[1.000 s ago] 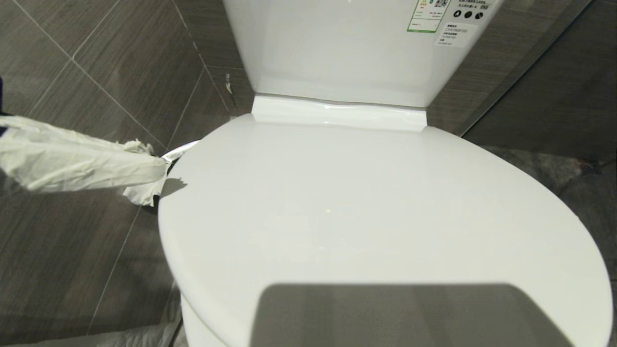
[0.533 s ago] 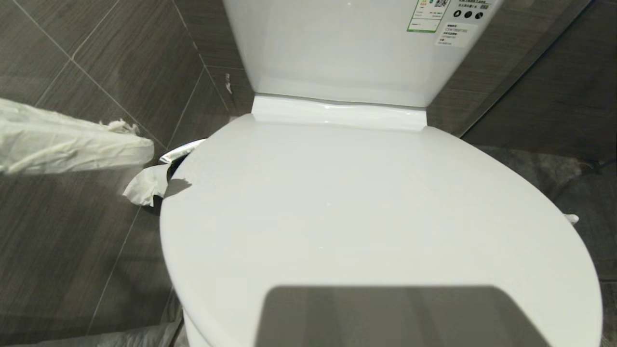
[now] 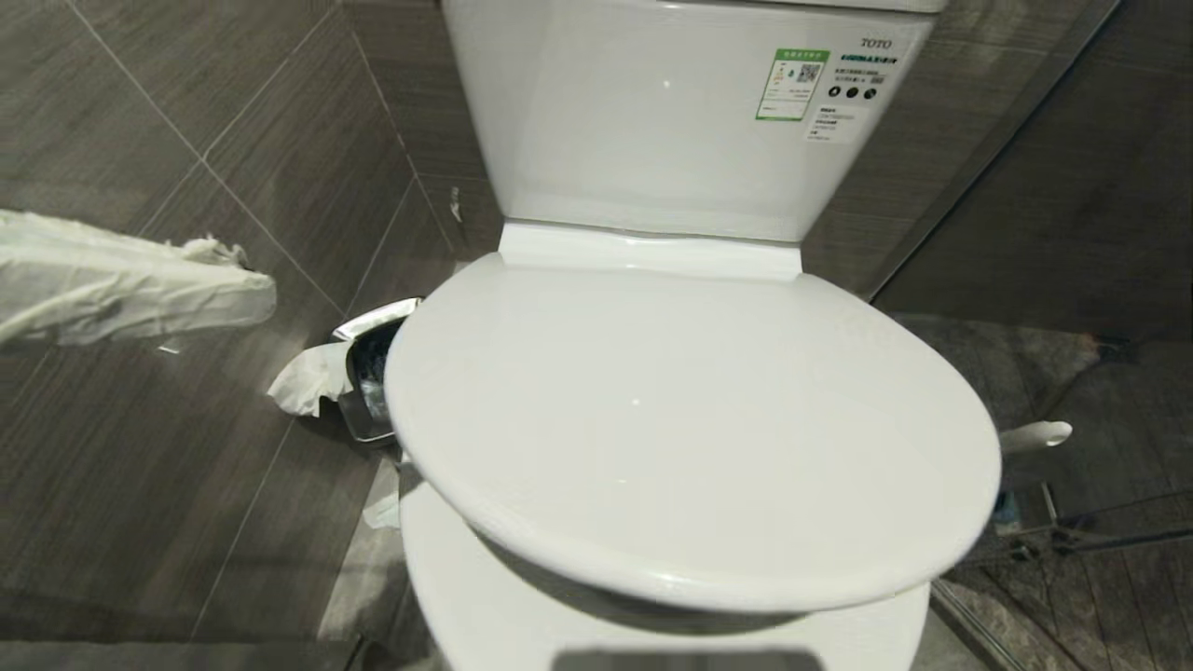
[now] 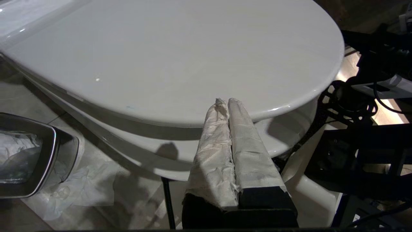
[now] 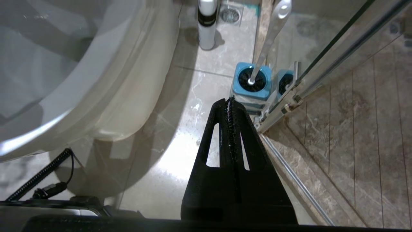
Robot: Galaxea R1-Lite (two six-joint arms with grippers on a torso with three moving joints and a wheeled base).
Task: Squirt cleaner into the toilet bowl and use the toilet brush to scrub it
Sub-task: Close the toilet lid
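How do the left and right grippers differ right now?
The left gripper is wrapped in pale cloth and hangs beside the partly raised toilet lid; the right gripper is bare black and points at the floor near the toilet brush in its blue holder. Both are shut and hold nothing.

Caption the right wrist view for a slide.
Shut right claw hangs above the floor beside the toilet brush standing in its blue holder.

Glossy white ceramic toilet bowl (image 3: 578, 615); chrome waste bin (image 3: 368, 373).
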